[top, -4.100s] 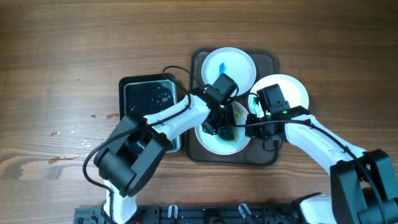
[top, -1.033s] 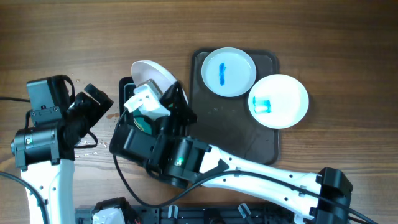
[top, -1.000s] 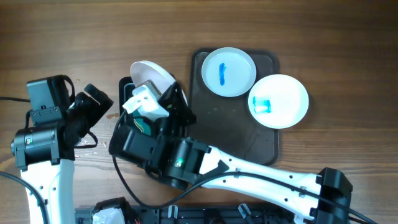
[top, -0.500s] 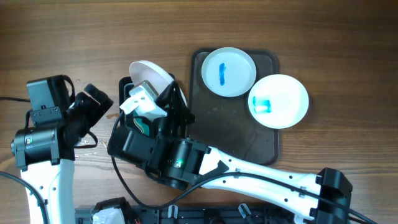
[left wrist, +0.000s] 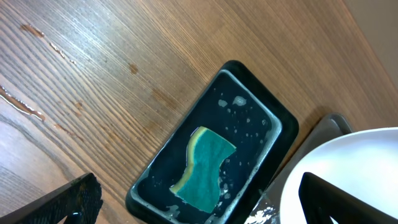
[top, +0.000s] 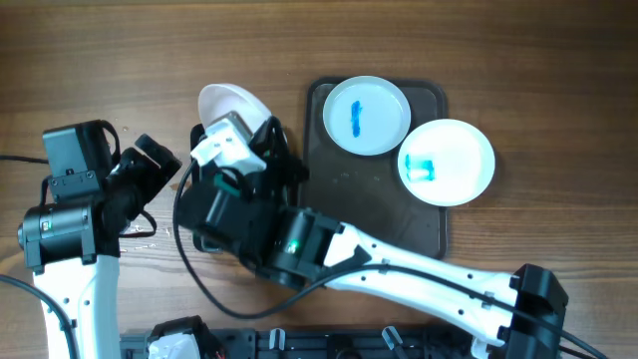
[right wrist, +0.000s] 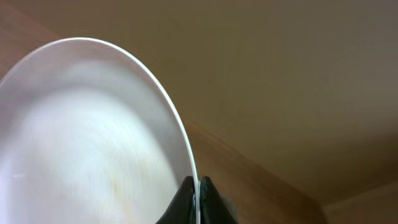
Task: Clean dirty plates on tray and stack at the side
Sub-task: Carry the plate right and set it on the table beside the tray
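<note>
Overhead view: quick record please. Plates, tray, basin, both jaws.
held plate: round white shallow plate, tilted, rim pinched in right jaws, over the basin's far end; no blue seen on it
second plate: white plate with blue stripe, flat on large dark brown rectangular tray, far end
third plate: white plate with blue patch, overhanging the tray's right rim
basin: small black basin, wet, green sponge inside
left jaws: open, empty
right jaws: shut on held plate
stack: none yet
</note>
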`<control>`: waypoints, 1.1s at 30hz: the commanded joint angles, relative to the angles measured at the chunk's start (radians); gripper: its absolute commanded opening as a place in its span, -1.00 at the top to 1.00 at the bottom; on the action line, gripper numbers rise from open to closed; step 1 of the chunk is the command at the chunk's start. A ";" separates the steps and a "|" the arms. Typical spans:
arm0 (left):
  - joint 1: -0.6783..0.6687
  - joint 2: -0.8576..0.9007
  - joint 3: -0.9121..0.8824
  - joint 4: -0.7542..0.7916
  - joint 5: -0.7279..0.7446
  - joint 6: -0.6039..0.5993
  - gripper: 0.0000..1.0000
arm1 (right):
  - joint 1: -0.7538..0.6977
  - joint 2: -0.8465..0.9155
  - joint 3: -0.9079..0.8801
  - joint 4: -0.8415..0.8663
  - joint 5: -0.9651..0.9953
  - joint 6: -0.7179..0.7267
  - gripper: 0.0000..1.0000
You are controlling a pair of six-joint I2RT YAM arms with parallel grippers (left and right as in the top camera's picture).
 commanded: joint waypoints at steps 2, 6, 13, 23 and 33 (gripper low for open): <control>0.006 0.000 0.016 0.003 0.000 0.005 -1.00 | -0.026 -0.011 0.015 -0.001 -0.029 -0.067 0.91; 0.006 0.000 0.016 0.003 0.000 0.005 -1.00 | -0.052 -0.011 0.016 -0.021 0.002 0.079 0.91; 0.006 0.000 0.016 0.003 0.001 0.005 -1.00 | -0.332 -0.069 0.082 -0.299 -0.743 0.552 0.92; 0.006 0.000 0.016 0.003 0.000 0.005 -1.00 | -1.474 -0.216 0.108 -0.550 -1.498 0.552 0.92; 0.006 0.000 0.016 0.003 0.000 0.005 -1.00 | -1.899 0.040 0.053 -0.690 -1.172 0.515 0.91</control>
